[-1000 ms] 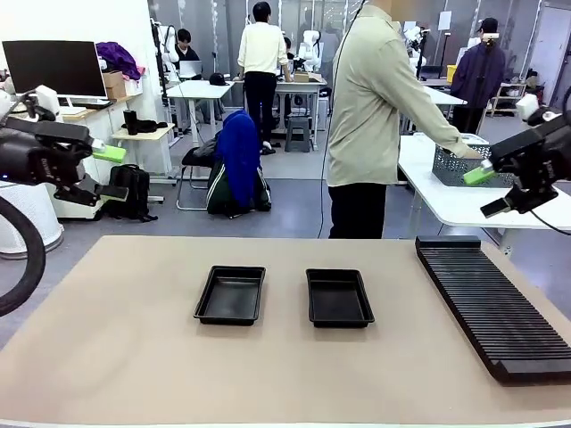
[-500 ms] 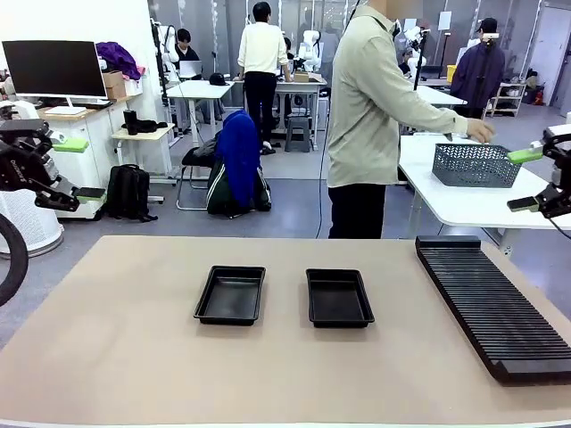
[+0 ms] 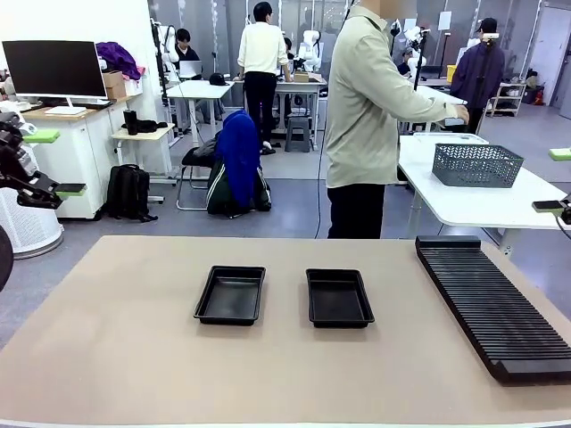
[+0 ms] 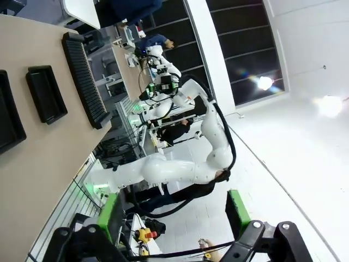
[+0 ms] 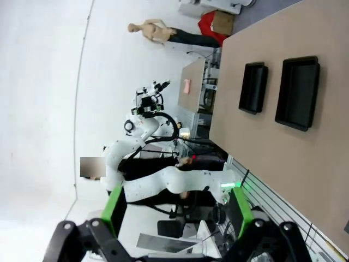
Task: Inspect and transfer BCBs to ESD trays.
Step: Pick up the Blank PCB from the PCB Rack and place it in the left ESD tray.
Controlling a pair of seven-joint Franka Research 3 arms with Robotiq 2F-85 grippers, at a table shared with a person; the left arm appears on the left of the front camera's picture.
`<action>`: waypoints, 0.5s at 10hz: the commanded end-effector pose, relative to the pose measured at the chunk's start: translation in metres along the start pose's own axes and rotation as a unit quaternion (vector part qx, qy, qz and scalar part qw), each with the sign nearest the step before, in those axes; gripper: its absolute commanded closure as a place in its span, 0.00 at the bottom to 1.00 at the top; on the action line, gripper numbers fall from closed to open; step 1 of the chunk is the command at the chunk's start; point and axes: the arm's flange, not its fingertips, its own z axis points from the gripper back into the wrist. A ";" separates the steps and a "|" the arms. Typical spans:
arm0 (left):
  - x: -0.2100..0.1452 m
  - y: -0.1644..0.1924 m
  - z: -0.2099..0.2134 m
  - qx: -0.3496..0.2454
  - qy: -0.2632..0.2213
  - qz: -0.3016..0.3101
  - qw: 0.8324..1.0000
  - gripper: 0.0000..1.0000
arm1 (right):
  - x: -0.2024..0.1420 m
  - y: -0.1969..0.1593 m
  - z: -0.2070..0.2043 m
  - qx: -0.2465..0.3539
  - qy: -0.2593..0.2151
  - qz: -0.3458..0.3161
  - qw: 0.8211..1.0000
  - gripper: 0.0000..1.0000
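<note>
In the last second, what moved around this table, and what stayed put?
Both arms swung outward, away from the table's middle: the left gripper toward the left edge, the right gripper toward the right edge. Both are open and empty. The person's hand rose away from the grey basket. The left tray, the right tray and the ribbed rack stayed put.

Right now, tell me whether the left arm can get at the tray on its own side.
Probably yes. The left gripper hangs open and empty beyond the table's left edge, and the left ESD tray lies empty on the table with nothing between them; the ribbed rack sits far right.
</note>
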 end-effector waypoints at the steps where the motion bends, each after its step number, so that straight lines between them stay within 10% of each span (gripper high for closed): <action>1: 0.000 0.001 0.008 -0.007 0.006 -0.008 1.000 0.00 | 0.006 -0.006 0.022 0.023 0.020 0.019 0.999 0.00; 5: -0.002 0.004 0.015 -0.009 0.013 -0.004 1.000 0.00 | 0.001 -0.017 0.040 0.044 0.030 0.027 0.998 0.00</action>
